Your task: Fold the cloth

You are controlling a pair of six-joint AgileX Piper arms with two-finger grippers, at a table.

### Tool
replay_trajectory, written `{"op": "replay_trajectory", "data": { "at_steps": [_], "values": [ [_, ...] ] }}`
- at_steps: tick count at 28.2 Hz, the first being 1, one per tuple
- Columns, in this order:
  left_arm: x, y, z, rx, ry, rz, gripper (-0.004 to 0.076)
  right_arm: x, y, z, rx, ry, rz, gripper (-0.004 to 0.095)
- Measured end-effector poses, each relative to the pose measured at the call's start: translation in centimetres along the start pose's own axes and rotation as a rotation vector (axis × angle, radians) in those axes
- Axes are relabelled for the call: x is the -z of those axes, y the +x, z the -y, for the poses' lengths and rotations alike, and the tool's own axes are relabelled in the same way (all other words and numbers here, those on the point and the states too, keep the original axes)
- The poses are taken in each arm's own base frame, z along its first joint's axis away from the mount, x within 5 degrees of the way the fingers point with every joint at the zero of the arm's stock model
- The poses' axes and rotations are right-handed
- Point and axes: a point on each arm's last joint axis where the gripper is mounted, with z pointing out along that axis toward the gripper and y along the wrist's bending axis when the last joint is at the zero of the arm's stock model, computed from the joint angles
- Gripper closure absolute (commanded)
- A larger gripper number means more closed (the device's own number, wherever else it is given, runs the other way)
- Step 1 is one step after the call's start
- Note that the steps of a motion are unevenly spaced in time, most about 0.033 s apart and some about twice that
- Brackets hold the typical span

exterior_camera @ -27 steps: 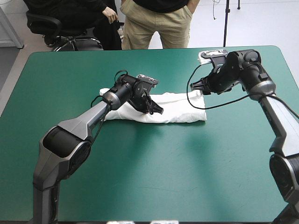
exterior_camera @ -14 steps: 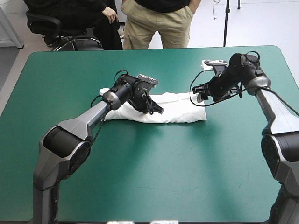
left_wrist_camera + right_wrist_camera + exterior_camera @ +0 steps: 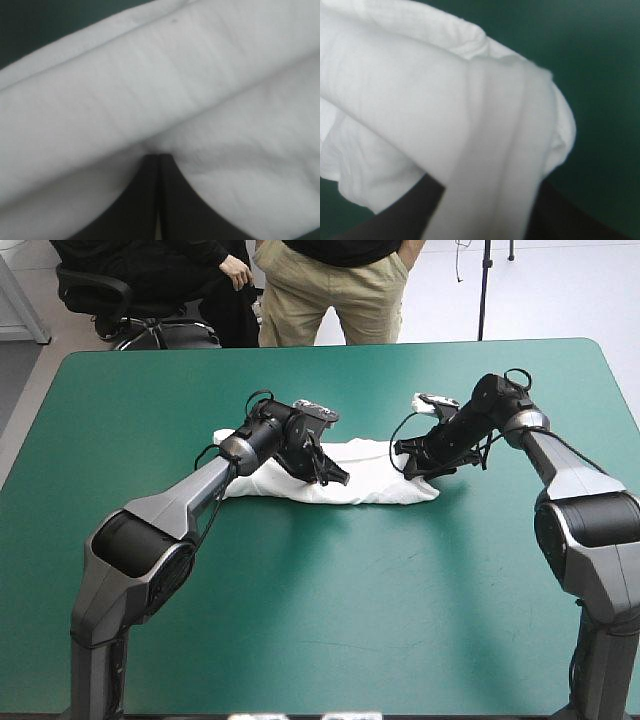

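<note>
On the broad table under its teal-green cover [image 3: 350,640], just beyond the middle, find the white short-sleeved T-shirt [image 3: 375,485], already folded into a long narrow band running left to right. Looks about ready for a crosswise fold, end over end.

Pressed at mid-length by the left gripper [image 3: 338,477], two broad curved black fingers closed together to a single point. Appears to press down on the cloth at the tips, judging by the creases that run in there. Probably serves as an anchor, to stop the band sliding while a free end travels.

Straddled at its right-hand end by the right gripper [image 3: 405,464], of the same black finned make. Partly open and closing, with a fold of white lying across the gap, and not yet clamped. Placed there, most likely, to take that end and carry it over toward the left. Worth minding the stacked layers, apt to slip apart on any lift.
</note>
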Motion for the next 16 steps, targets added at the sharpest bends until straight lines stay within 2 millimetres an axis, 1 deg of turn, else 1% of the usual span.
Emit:
{"op": "replay_trajectory", "data": {
  "at_steps": [1, 4, 6, 8, 9, 12, 16],
  "values": [
    [0.0, 0.0, 0.0, -0.001, 0.0, 0.0, 0.0741, -0.2, 0.0, 0.0, -0.001, -0.006, -0.001, 0.0924],
    [0.0, 0.0, 0.0, -0.001, 0.0, 0.0, 0.0741, -0.2, -0.1, 0.0, -0.005, -0.016, 0.001, 0.0925],
    [0.0, 0.0, 0.0, -0.002, 0.0, 0.0, 0.0741, 0.0, -0.1, -0.2, -0.001, -0.016, 0.008, 0.0925],
    [0.0, 0.0, 0.0, -0.002, 0.0, 0.0, 0.0741, 0.8, -0.2, -0.6, 0.013, -0.019, 0.022, 0.0925],
    [0.0, 0.0, 0.0, -0.002, 0.0, -0.001, 0.0741, 1.3, -0.3, -0.8, 0.022, -0.025, 0.032, 0.0925],
    [0.0, 0.0, 0.0, -0.003, 0.0, -0.001, 0.0741, 3.7, -0.6, -2.3, 0.062, -0.059, 0.092, 0.0925],
    [0.0, 0.0, 0.0, -0.003, 0.0, -0.001, 0.0741, 7.2, -1.0, -5.0, 0.125, -0.149, 0.177, 0.0925]
  ]
}}
